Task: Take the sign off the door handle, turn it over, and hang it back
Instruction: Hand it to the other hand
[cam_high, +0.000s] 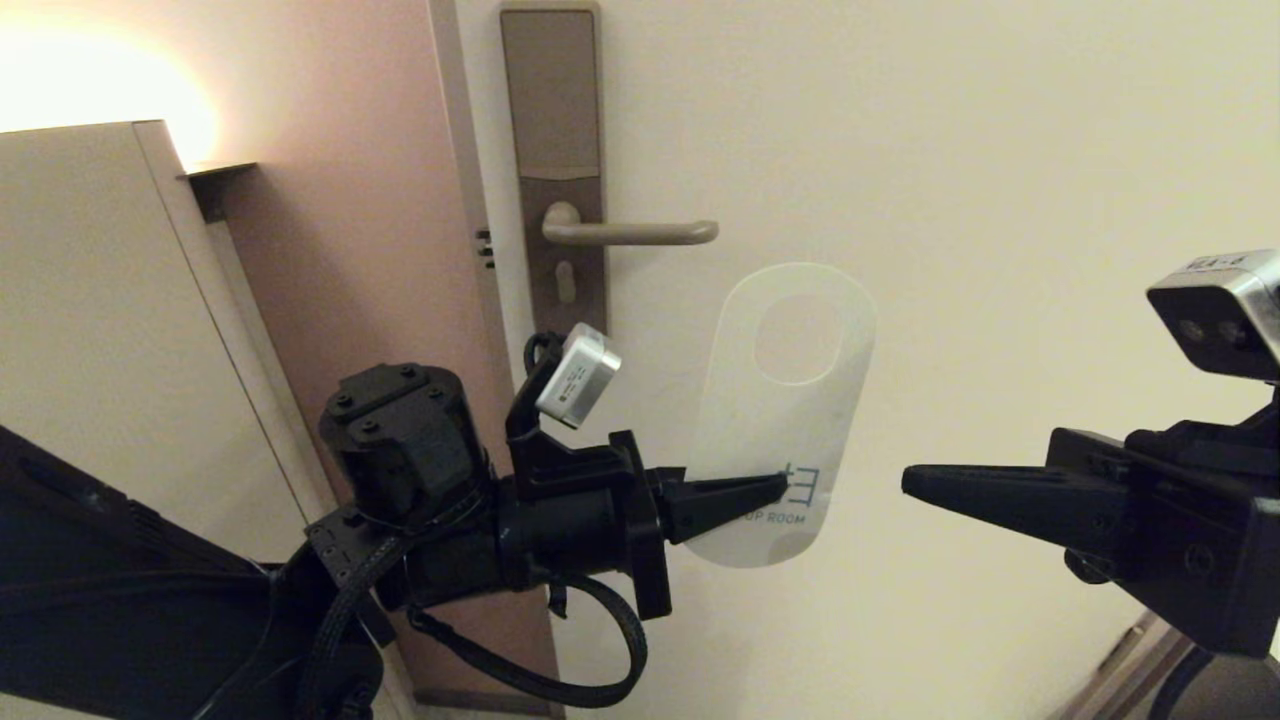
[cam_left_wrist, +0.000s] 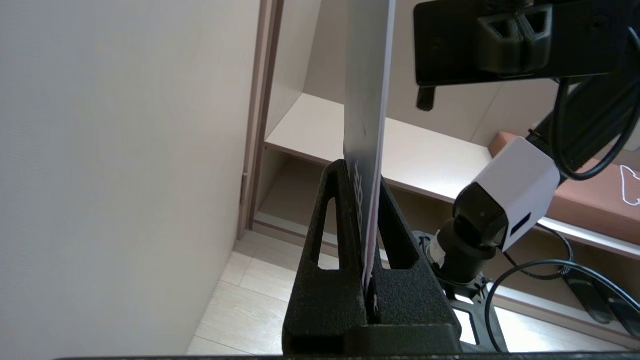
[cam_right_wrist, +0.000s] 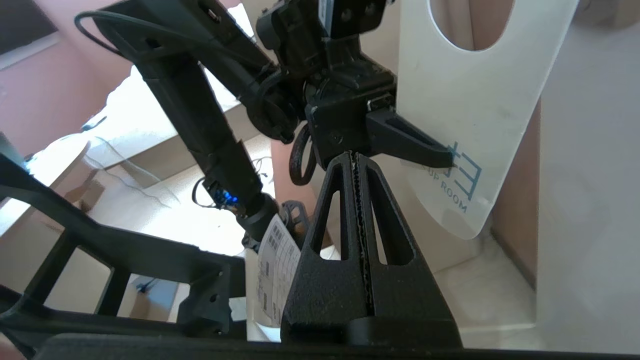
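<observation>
Sign (cam_high: 775, 420) clamped in left claw (cam_high: 770, 487), long axis near-upright, hole uppermost, below handle (cam_high: 630, 233). Right claw (cam_right_wrist: 356, 165) closed, empty.

The sign (cam_high: 775, 420) carries the teal words "UP ROOM" on its white face, printed just below the fingertips of the left gripper (cam_high: 775, 488), which cover the start of the line. Beside those fingertips sits a larger teal mark, only partly readable. A white label (cam_right_wrist: 274, 260) with small printing hangs near the right gripper (cam_right_wrist: 356, 160); its text is too small to read.
</observation>
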